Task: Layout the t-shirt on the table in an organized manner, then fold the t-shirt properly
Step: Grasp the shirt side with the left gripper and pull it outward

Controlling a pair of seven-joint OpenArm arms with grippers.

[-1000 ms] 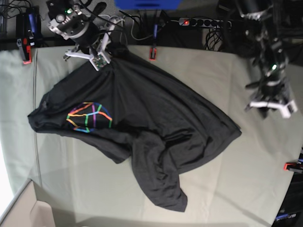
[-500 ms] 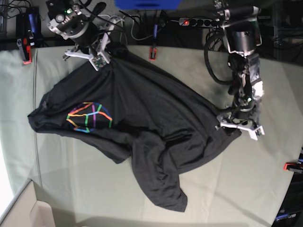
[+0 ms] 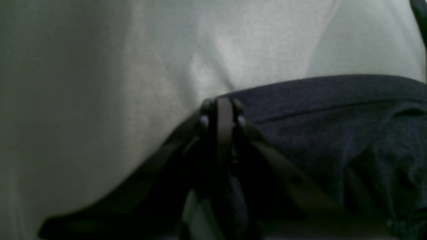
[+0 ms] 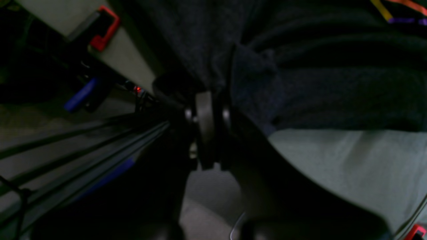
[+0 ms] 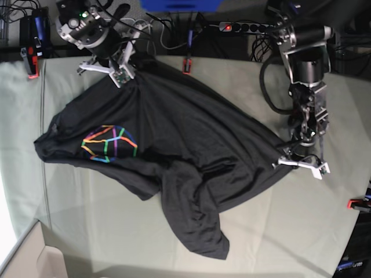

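Observation:
The black t-shirt (image 5: 191, 133) lies crumpled across the table (image 5: 290, 231), its rainbow line graphic (image 5: 109, 143) facing up at the left. My left gripper (image 5: 298, 164) is shut on the t-shirt's right corner; in the left wrist view the closed left gripper (image 3: 222, 116) pinches the hem of the t-shirt (image 3: 333, 126) just above the table (image 3: 100, 83). At the back edge, left of the middle, my right gripper (image 5: 119, 72) is shut on another corner of the shirt. Seen from the right wrist, the right gripper (image 4: 206, 113) clamps bunched t-shirt fabric (image 4: 317, 83).
Red clamps (image 5: 187, 65) (image 5: 33, 69) (image 5: 359, 204) sit on the table's edges, one showing as a red clamp (image 4: 105, 28) in the right wrist view. A power strip (image 5: 249, 27) and cables lie behind the table. A cardboard box (image 5: 29, 260) stands at the bottom left.
My left arm swung in from the right side to the shirt's right corner, and its gripper closed on the fabric. The right arm has held still with its corner.

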